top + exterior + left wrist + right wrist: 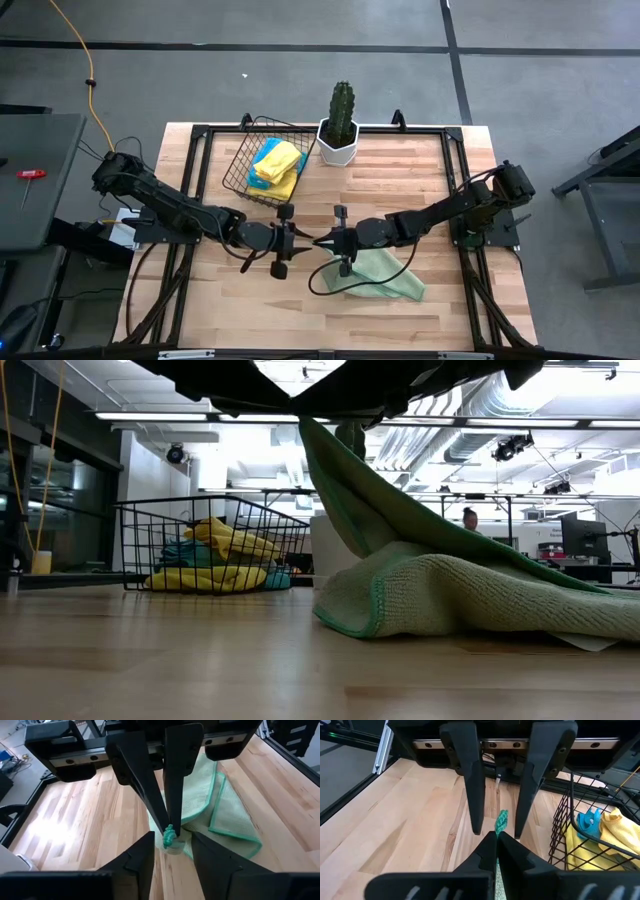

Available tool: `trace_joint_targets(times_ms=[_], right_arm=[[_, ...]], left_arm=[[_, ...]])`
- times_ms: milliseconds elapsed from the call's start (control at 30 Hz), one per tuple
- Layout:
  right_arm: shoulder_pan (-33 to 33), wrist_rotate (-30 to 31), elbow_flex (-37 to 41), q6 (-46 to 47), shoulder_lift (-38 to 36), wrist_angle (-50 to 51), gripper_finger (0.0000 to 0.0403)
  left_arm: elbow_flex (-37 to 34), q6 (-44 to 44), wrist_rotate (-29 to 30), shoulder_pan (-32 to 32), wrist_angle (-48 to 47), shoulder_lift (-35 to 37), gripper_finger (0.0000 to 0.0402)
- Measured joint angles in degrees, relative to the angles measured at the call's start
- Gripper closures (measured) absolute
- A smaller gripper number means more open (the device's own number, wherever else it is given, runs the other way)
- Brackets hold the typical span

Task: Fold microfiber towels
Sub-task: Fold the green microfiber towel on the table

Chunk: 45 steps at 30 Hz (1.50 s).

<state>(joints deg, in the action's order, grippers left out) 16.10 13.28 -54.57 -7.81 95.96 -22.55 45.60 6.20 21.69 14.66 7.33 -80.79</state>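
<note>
My right gripper [496, 837] is shut on a pale green microfiber towel [385, 275] at the table's middle. Facing it is my left gripper [172, 847], open. Its fingers stand on either side of the towel's pinched corner without touching it. Most of the towel lies rumpled on the table [470, 600], partly folded over itself. A yellow towel [277, 163] and a blue one [587, 820] lie in the wire basket [240, 160]. My right gripper pinches one bunched corner of the green towel [501, 820] between its two fingertips; the corner's tip sticks out past them. The fingers come from the table's right, slanting slightly down. From the corner the cloth runs down in a slanted sheet [350, 490] onto the table.
The wire basket stands at the far left of the table. Next to it is a cactus in a white pot [340, 130]. Bare wood lies toward the near edge [300, 310]. A person [469, 518] shows far off in the room.
</note>
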Motion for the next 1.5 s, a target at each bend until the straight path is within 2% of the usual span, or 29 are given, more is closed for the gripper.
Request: trace_joint_targets(times_ms=[300,1367,1500], right_arm=[[0.00,0.00,0.00,-0.04,0.00,0.02,0.0403],[0.00,0.04,0.04,-0.18,-0.07,0.00,0.0403],[-0.02,0.07,0.04,-0.18,-0.07,0.02,0.0403]], left_arm=[[0.07,0.02,-0.02,0.00,1.84,0.00,0.0330],[0.04,1.53,-0.07,0.02,0.95,0.00,0.0344],[0.04,2.43,-0.07,0.02,0.97,0.00,0.0356]])
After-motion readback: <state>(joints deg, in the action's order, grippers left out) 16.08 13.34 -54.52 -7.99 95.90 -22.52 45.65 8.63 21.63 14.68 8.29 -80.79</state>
